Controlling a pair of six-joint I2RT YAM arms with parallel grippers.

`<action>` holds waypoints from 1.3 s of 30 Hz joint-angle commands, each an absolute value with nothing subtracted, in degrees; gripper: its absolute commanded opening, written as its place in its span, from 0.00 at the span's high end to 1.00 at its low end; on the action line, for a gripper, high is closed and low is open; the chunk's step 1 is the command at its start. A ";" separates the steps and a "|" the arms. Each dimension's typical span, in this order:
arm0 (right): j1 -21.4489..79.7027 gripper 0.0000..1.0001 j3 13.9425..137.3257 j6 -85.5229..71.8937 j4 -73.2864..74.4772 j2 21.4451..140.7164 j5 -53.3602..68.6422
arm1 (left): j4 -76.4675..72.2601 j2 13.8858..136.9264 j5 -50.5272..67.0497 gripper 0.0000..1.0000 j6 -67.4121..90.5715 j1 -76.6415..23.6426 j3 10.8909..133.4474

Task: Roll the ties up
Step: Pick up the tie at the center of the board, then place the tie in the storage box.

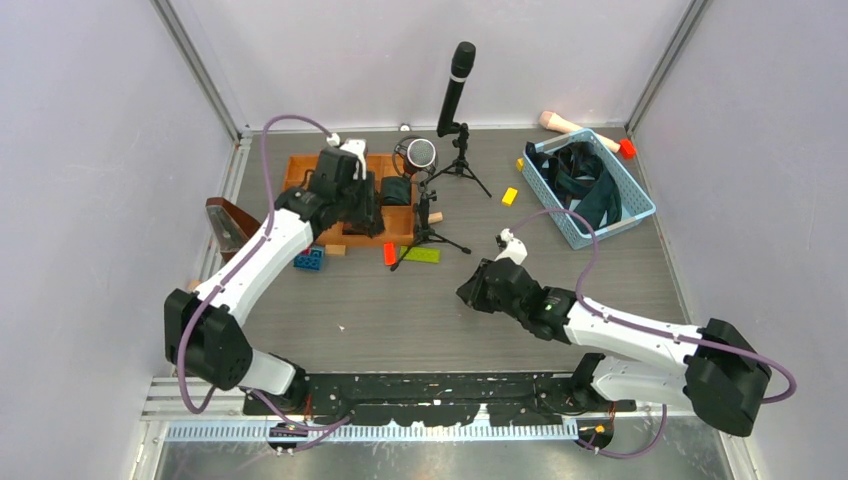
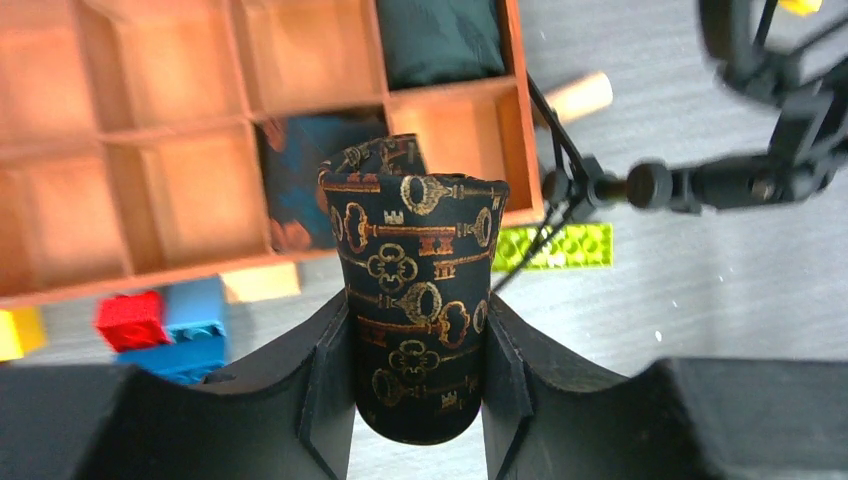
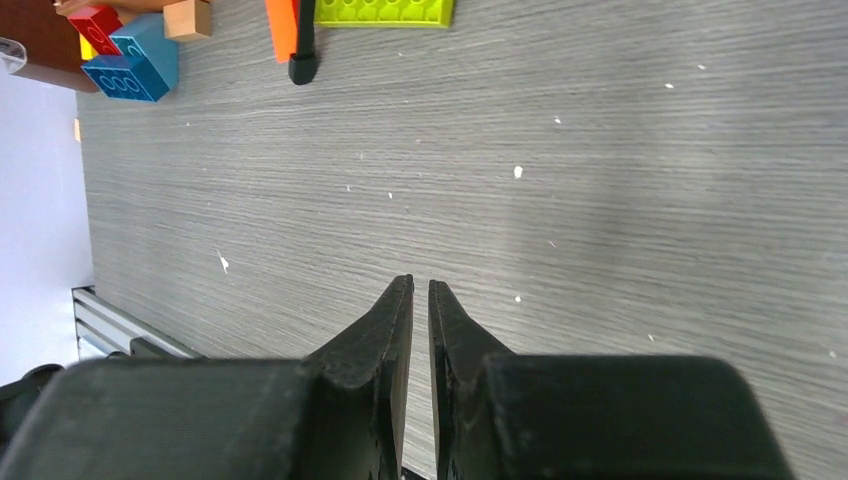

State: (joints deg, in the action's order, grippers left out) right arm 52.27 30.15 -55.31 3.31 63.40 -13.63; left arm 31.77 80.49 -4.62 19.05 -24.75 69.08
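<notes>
— Where is the right gripper [image 3: 420,290]?
— Over the grey table [image 3: 600,200], nearer than the wooden tray [image 2: 150,130] and to its right; fingers almost together.
— And the left gripper [image 2: 417,345]?
— At the tray's near edge, clamped on a rolled key-patterned tie [image 2: 415,270]; a dark green roll [image 2: 440,40] fills a compartment beyond; loose ties [image 1: 585,180] lie in a basket [image 1: 628,172] far right of the tray.

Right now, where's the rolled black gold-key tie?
Left wrist view: the rolled black tie is clamped in the left gripper over the brown wooden divided tray, by the black microphone tripod.
</notes>
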 commanded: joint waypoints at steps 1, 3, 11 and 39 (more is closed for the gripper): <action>52.13 0.82 28.88 -55.12 7.17 59.10 -16.11 | 36.67 83.22 -11.06 0.58 13.41 -22.43 79.11; 52.05 0.82 28.19 -55.44 8.37 57.72 -16.72 | 36.33 84.63 -10.68 0.58 12.83 -20.53 82.12; 51.73 0.82 27.31 -56.16 12.61 53.74 -18.85 | 34.96 94.24 -4.32 0.57 9.57 -15.19 95.79; 49.29 0.81 29.06 -54.31 18.08 53.82 -19.84 | 25.98 119.00 19.14 0.58 12.45 -4.30 112.66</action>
